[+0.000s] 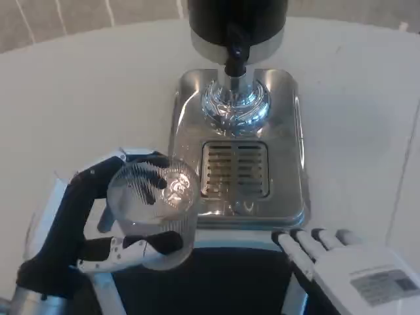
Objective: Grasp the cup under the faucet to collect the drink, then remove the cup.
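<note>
My left hand (85, 220) grips a clear ribbed plastic cup (154, 210), its fingers wrapped around the cup's sides. The cup is upright, at the lower left, in front of and left of the dispenser's steel base (289, 151). I cannot tell whether it holds any drink. The black faucet (235, 58) hangs from the dark dispenser body (237, 20) at the top centre, above the slotted drip grate (235, 169). My right hand (341, 262) is in the air at the lower right, palm down, fingers extended toward the base's front edge, holding nothing.
The white table (85, 98) spreads left and right of the dispenser. A dark panel (210, 282) lies along the near edge between my hands. A thin line (410, 170) runs down the far right.
</note>
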Motion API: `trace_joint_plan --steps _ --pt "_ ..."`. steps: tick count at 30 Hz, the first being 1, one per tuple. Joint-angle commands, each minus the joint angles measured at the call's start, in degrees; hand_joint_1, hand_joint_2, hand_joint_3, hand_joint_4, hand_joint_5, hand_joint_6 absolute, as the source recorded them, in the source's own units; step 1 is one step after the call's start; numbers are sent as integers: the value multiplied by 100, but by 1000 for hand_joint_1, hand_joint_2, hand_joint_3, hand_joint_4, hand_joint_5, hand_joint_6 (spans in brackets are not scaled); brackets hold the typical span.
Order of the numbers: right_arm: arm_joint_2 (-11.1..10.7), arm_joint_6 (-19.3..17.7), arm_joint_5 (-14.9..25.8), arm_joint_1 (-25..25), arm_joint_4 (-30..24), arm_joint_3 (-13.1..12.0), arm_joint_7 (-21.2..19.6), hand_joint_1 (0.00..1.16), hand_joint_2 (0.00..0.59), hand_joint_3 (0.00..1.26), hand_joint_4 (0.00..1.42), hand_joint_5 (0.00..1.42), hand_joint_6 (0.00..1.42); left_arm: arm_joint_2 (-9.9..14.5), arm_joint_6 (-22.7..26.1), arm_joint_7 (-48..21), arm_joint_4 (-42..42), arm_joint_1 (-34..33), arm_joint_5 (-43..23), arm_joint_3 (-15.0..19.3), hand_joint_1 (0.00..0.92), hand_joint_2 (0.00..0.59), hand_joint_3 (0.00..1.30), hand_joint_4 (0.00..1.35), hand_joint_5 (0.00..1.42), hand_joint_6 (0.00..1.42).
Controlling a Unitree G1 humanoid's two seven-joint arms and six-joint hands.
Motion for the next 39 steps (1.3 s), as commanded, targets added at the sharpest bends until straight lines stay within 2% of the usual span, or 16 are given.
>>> trace_joint_plan --steps 1,10,14,28,39 --pt "67 -165 115 84 -95 -134 7 301 477 0 0 0 0 -100 -43 426 457 -433 244 -26 618 0 973 1166 1403 1424" --pt "42 -94 158 -334 -94 -141 594 297 477 0 0 0 0 -76 -40 1256 1480 -1263 797 -139 618 0 972 1166 1403 1424" --pt "29 -59 171 -504 -95 -148 770 293 479 0 0 0 0 -49 -33 1688 2186 -1773 1065 -269 618 0 972 1166 1403 1424" --pt "3 -30 256 -651 -95 -363 1051 276 484 0 0 0 0 -124 56 2779 3980 -3064 1435 -969 618 0 972 1166 1403 1424" --pt "-33 123 206 -711 -81 -359 1194 270 484 0 0 0 0 -369 190 3050 4746 -3647 1418 -1320 618 0 973 1166 1403 1424"
